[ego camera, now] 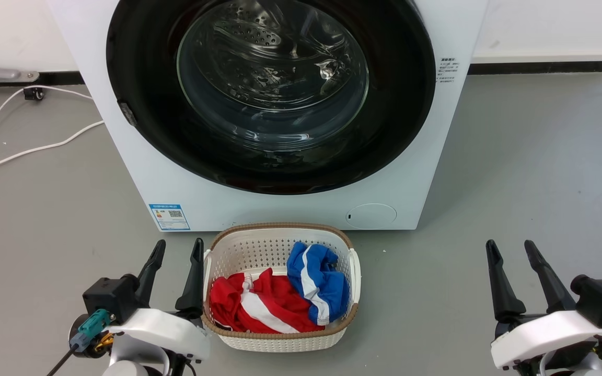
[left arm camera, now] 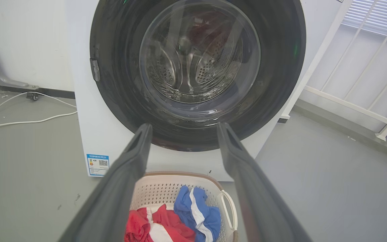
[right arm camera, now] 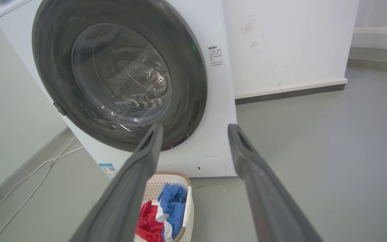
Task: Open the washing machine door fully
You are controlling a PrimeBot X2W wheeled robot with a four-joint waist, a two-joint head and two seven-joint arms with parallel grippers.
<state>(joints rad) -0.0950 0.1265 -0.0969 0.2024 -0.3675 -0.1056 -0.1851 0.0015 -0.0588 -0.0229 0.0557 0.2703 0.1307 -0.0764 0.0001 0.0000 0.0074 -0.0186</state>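
Door (ego camera: pixel 272 89) closed flush against the washing machine (ego camera: pixel 280 209), far centre. Left tool (ego camera: pixel 180 243) spread, near left, just beside the laundry basket (ego camera: pixel 280 228) on the floor. Right tool (ego camera: pixel 510 243) spread, near right, well apart from the machine.

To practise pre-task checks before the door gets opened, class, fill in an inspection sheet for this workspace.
Surface: grey floor.
Job's things: washing machine door looks shut, flush on the white washing machine.
Clutter: laundry basket before the machine, holding red-and-white and blue-and-white clothes.
Claws: left claw and right claw open, empty, short of the door.
Cables: white cables on floor, left of machine.
Surroundings: white wall behind.
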